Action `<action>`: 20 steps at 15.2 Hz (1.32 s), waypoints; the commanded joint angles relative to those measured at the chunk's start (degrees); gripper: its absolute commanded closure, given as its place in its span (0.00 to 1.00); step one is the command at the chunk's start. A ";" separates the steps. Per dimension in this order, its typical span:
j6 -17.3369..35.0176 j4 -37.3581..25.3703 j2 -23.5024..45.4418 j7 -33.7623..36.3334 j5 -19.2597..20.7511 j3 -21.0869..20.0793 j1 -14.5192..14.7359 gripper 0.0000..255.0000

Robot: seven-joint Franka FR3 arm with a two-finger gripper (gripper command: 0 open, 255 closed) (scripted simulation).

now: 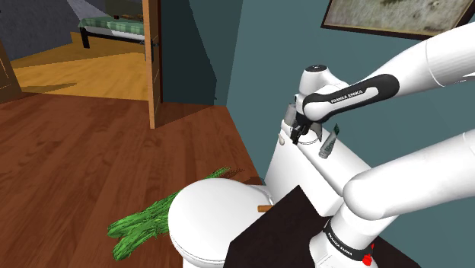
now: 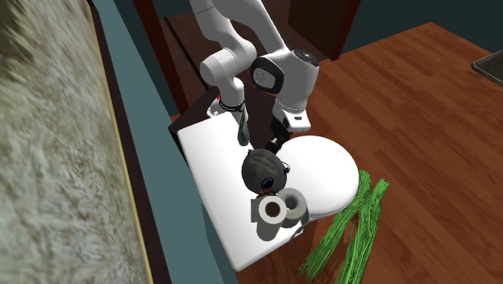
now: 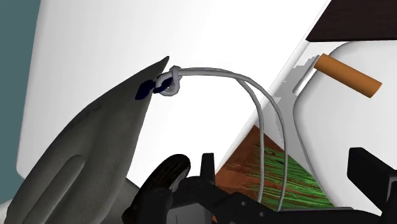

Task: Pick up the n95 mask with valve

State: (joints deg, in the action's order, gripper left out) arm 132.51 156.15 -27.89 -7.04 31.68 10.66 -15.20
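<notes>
The grey mask (image 3: 95, 153) lies close beside my gripper (image 3: 286, 181), with a dark round valve (image 3: 168, 173) at its near edge. Its white strap (image 3: 254, 95) is knotted at the mask's tip and loops down between my fingers, which stand wide apart and do not clasp it. In the second exterior view the mask (image 2: 242, 125) shows as a dark rounded shape over the white toilet tank lid (image 2: 214, 173), next to the gripper (image 2: 280, 137). In the shoulder view the mask (image 1: 329, 143) is tilted just beside the gripper (image 1: 304, 134). I cannot tell whether it rests on the lid.
Two paper rolls (image 2: 274, 211) sit further along the tank lid. The white toilet seat (image 1: 217, 217) is below, with a brown cylinder (image 1: 265, 206) by it. Green stalks (image 1: 145, 221) lie on the wood floor. The teal wall is close behind.
</notes>
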 commanded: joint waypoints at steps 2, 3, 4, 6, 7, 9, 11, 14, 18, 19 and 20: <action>0.42 0.26 0.17 0.22 0.17 0.00 -0.06 1.00; 0.46 0.24 0.23 0.22 0.18 0.01 -0.07 1.00; 0.47 0.24 0.23 0.22 0.18 0.01 -0.07 1.00; 0.46 0.24 0.23 0.22 0.18 0.01 -0.06 1.00; 0.46 0.24 0.23 0.22 0.18 0.01 -0.07 1.00; 0.45 0.23 0.22 0.21 0.18 0.01 -0.07 1.00; -0.51 -0.19 -0.37 -0.25 -0.20 -0.03 0.06 1.00; -3.20 -1.43 -1.95 -1.38 -1.22 -0.20 0.46 1.00; -6.70 -3.27 -3.75 -2.75 -2.42 -0.48 0.92 1.00; -7.56 -3.77 -4.15 -3.08 -2.69 -0.56 1.02 1.00; -8.41 -4.27 -4.53 -3.39 -2.96 -0.64 1.12 1.00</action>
State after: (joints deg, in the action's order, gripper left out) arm 125.15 152.35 -31.85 -10.16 29.07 10.20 -14.24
